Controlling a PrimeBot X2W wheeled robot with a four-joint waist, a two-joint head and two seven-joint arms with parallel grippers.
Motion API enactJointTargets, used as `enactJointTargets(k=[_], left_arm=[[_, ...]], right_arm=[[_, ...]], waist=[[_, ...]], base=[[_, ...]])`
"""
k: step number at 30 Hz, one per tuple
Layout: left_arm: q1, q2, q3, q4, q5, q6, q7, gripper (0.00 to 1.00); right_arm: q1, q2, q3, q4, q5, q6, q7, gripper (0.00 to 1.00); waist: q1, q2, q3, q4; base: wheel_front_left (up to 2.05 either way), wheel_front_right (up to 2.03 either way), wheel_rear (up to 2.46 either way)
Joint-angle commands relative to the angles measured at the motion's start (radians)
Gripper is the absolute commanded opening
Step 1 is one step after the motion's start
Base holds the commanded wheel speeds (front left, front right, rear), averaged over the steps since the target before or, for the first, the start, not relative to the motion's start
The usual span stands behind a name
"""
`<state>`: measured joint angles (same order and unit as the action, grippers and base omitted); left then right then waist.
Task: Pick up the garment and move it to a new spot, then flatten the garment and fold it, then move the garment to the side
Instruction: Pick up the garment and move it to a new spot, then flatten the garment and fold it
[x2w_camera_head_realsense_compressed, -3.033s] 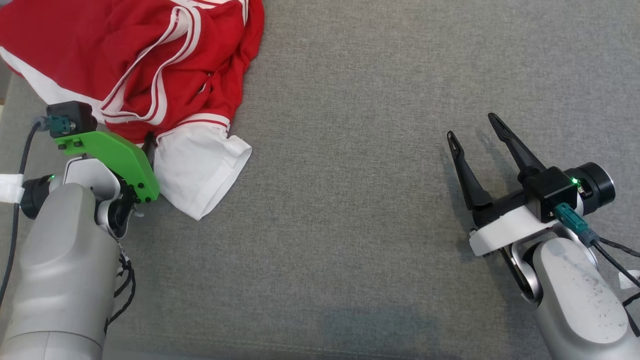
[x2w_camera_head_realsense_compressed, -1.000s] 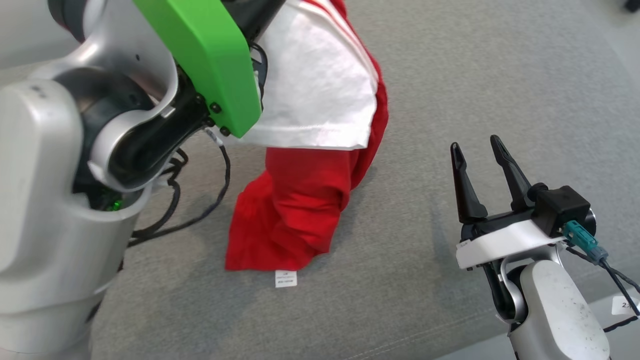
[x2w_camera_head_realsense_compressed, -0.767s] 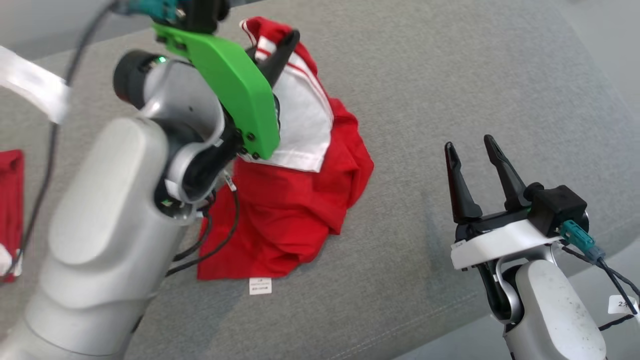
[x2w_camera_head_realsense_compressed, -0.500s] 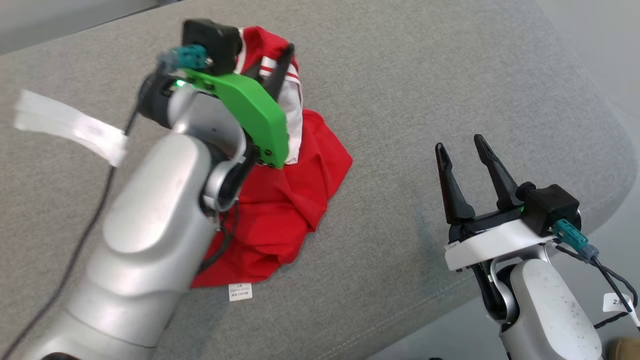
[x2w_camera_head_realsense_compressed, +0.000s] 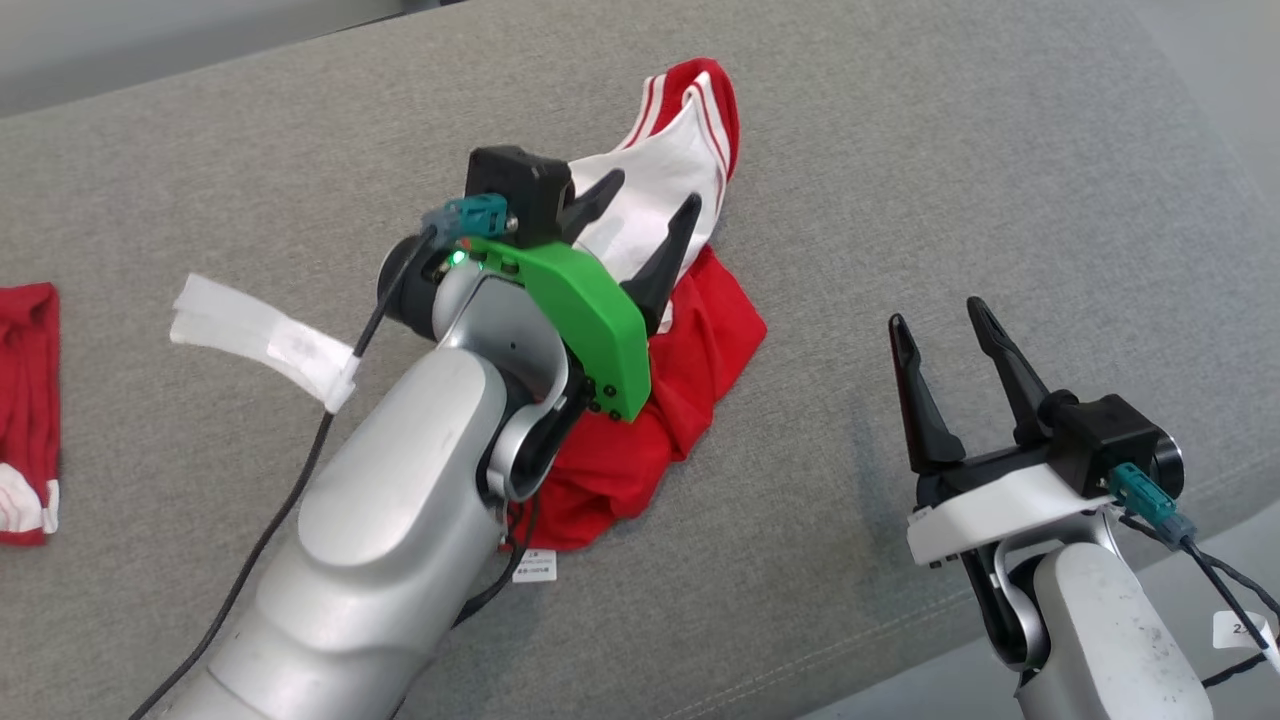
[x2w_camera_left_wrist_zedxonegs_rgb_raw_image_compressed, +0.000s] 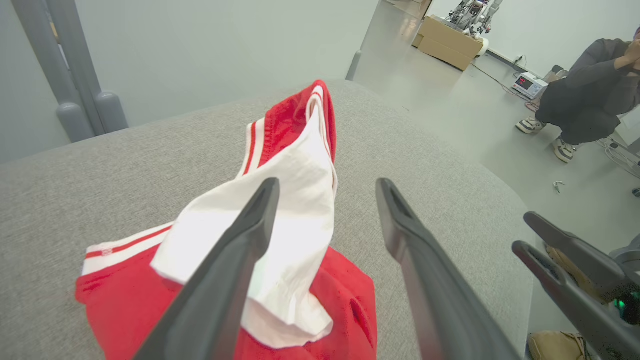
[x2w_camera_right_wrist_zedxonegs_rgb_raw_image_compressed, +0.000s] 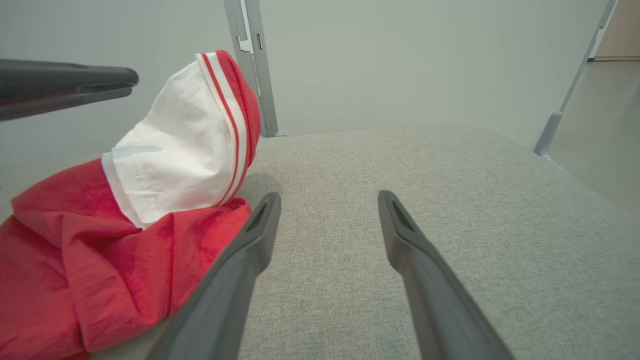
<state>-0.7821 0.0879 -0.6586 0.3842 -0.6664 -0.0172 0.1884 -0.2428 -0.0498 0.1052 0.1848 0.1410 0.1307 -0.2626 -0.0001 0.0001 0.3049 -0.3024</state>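
The red and white garment (x2w_camera_head_realsense_compressed: 700, 370) was seen bunched in a heap on the grey cushion (x2w_camera_head_realsense_compressed: 950, 150), with its white sleeve (x2w_camera_head_realsense_compressed: 665, 175) poking up. The left claw (x2w_camera_head_realsense_compressed: 650, 200) was held over the heap, its fingers spread wide by the sleeve, with nothing gripped. The right claw (x2w_camera_head_realsense_compressed: 935, 315) was seen well apart from the garment, spread wide too and empty. Another red cloth (x2w_camera_head_realsense_compressed: 25, 400) was seen at the far left.

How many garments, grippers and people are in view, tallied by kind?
Garments: 2, the crumpled red and white garment and a second red garment at the head view's left edge.
Grippers: 2, left gripper and right gripper, both open.
People: 1, a person in the background.
Total: 5.
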Motion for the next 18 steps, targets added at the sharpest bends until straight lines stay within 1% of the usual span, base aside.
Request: enactJointTargets(k=[1,3,8,11,14,18], left_arm=[[0.041,0.025,-0.004,-0.026,0.003,0.010,0.009,1.00],[0.099,0.057,-0.006,-0.087,0.007,0.031,0.017,1.00],[0.260,0.158,-0.033,-0.234,0.026,0.088,0.059,1.00],[0.330,0.195,-0.044,-0.289,0.020,0.108,0.079,1.00],[0.375,0.199,-0.045,-0.343,0.001,0.121,0.087,1.00],[0.405,0.187,-0.063,-0.375,-0.014,0.128,0.102,1.00]], right_arm=[[0.017,-0.002,-0.009,-0.001,-0.014,0.000,-0.003,1.00],[0.026,-0.002,-0.019,-0.005,-0.027,0.000,-0.003,1.00],[0.046,-0.002,-0.048,-0.015,-0.063,0.000,-0.003,1.00],[0.042,-0.002,-0.050,-0.017,-0.074,0.000,-0.003,1.00],[0.034,-0.003,-0.044,-0.019,-0.081,0.000,-0.003,1.00],[0.022,-0.003,-0.037,-0.017,-0.081,0.000,-0.003,1.00]], waist=[[0.0001,-0.0001,-0.039,0.051],[0.0001,-0.0001,-0.050,0.073],[0.0001,-0.0001,-0.059,0.125],[0.0001,-0.0001,-0.052,0.146],[0.0001,-0.0001,-0.046,0.156],[0.0001,-0.0001,-0.035,0.161]], base=[[0.00,0.00,0.00],[0.00,0.00,0.00],[0.00,0.00,0.00],[0.00,0.00,0.00],[0.00,0.00,0.00],[0.00,0.00,0.00]])
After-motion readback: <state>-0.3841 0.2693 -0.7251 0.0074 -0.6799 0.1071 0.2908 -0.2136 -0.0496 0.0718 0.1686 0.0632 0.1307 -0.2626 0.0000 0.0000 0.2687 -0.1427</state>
